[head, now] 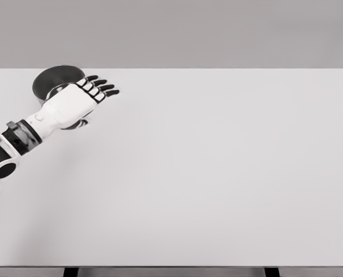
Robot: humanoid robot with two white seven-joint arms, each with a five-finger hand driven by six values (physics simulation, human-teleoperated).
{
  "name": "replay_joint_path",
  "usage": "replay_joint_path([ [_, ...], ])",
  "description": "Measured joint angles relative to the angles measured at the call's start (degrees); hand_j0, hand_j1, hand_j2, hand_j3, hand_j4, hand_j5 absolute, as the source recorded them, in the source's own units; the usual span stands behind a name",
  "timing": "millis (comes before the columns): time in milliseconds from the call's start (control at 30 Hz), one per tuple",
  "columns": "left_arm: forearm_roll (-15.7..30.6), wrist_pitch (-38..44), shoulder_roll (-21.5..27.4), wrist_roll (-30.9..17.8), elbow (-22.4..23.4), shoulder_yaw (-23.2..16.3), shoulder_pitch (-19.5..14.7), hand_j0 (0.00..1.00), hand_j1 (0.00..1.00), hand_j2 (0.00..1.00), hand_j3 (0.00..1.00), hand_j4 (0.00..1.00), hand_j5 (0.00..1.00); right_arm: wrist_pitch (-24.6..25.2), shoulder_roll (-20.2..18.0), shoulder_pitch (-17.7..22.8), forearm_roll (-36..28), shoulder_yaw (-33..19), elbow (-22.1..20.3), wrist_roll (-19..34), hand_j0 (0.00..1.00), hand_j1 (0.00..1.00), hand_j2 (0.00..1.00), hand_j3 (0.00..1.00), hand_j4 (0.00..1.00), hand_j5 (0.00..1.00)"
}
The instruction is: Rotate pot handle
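White table (217, 184) fills the frame. At upper left, the left hand (73, 104), fingers (102, 88) extended and grasping nothing, hovers over a dark metal pot (53, 78). Likely rigid, smooth, fairly heavy; its handle, mostly hidden beneath the palm, offers the hold.

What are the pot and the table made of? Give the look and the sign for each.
Pot: looks like dark polished metal, judging by its glossy grey wall and the bright streaks on the rim; a simulator render, so only likely. The left hand covers part of it.
Table: a matte white top, perhaps laminate or painted board; even tone, no grain, no glare.
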Motion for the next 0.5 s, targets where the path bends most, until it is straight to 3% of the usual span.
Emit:
replay_joint_path([
  [500, 0.0, 0.0, 1.1, 0.0, 2.8, 3.4, 1.0, 1.00, 1.00, 1.00, 1.00, 1.00, 1.00, 0.0, 0.0, 0.0, 0.0, 0.0, 0.0, 0.0, 1.00, 1.00, 1.00, 1.00, 1.00, 1.00],
])
